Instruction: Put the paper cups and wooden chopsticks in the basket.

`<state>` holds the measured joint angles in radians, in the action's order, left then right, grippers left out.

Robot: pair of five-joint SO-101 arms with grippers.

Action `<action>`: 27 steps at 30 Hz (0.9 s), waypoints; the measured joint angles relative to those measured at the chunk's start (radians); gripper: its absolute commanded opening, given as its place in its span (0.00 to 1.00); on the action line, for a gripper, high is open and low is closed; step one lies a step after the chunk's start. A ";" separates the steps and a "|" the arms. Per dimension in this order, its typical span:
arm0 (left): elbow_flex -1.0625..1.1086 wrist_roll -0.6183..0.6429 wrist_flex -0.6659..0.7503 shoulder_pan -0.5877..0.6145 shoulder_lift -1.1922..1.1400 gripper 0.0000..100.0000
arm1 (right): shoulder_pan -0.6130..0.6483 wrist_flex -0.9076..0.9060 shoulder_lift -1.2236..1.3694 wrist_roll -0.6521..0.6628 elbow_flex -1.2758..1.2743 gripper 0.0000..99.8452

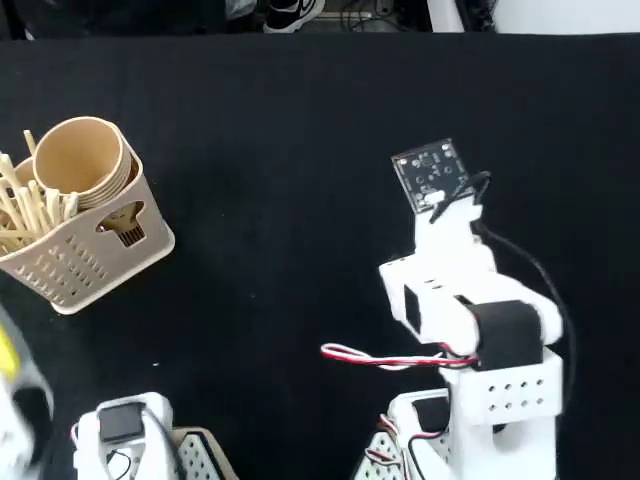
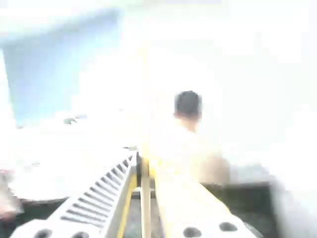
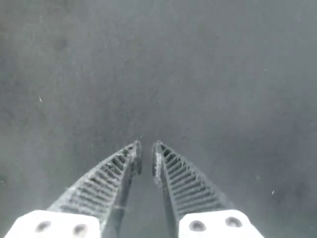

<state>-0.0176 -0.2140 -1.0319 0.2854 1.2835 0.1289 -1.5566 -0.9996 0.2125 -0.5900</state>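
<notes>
The right arm (image 1: pixel 470 330) sits folded at the near right corner of the table (image 1: pixel 280 130), its wrist camera board tipped toward the far edge and red and white wires (image 1: pixel 380 358) trailing from its side toward the middle. In its wrist view the right gripper (image 3: pixel 147 158) points down at the bare black surface. Its two ribbed fingers (image 3: pixel 106 183) are drawn almost together with only a thin slit between the tips, and nothing is between them.

The left arm's base (image 1: pixel 125 430) stands at the near left corner, and a blurred white and yellow shape (image 1: pixel 15 400) shows at the left edge beside it. The left gripper (image 2: pixel 141 161) is raised off the table and aimed out into the room. Its fingers are closed in on a thin pale stick, which looks like a wooden chopstick (image 2: pixel 145 208) and runs up between them and past their tips. The view is too smeared to be sure.

The basket (image 1: pixel 80 265) stands near the left edge of the table, well apart from the right arm. A stack of paper cups (image 1: pixel 85 160) lies tilted in its far end, mouth up, and a bundle of chopsticks (image 1: pixel 25 210) leans out at the left side.

The table is covered in black. Beyond its far edge, a shoe and cables (image 1: pixel 295 12) lie on the floor. The room behind the left gripper is bright white with a pale blue panel (image 2: pixel 54 64).
</notes>
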 measured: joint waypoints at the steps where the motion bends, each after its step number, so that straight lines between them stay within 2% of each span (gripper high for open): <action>1: 0.054 0.000 0.064 0.057 0.018 0.03 | 0.000 0.017 -0.018 0.000 -0.041 0.05; 7: 0.520 0.074 0.466 0.255 0.071 0.03 | -0.006 0.063 -0.253 0.000 -0.224 0.06; 10: 0.736 0.101 0.669 0.296 0.078 0.03 | -0.057 0.106 -0.405 0.005 -0.284 0.06; 13: 0.916 0.104 0.798 0.308 0.074 0.03 | -0.089 0.132 -0.499 0.063 -0.353 0.06; 21: 1.152 0.112 0.848 0.333 0.077 0.03 | -0.160 0.137 -0.592 0.157 -0.443 0.06; 27: 1.240 0.109 0.852 0.350 0.077 0.06 | -0.163 0.137 -0.592 0.161 -0.448 0.06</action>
<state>1.2221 -0.1051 -0.1803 0.6352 1.3602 -0.0338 -1.4200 -1.5919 0.3736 -1.0380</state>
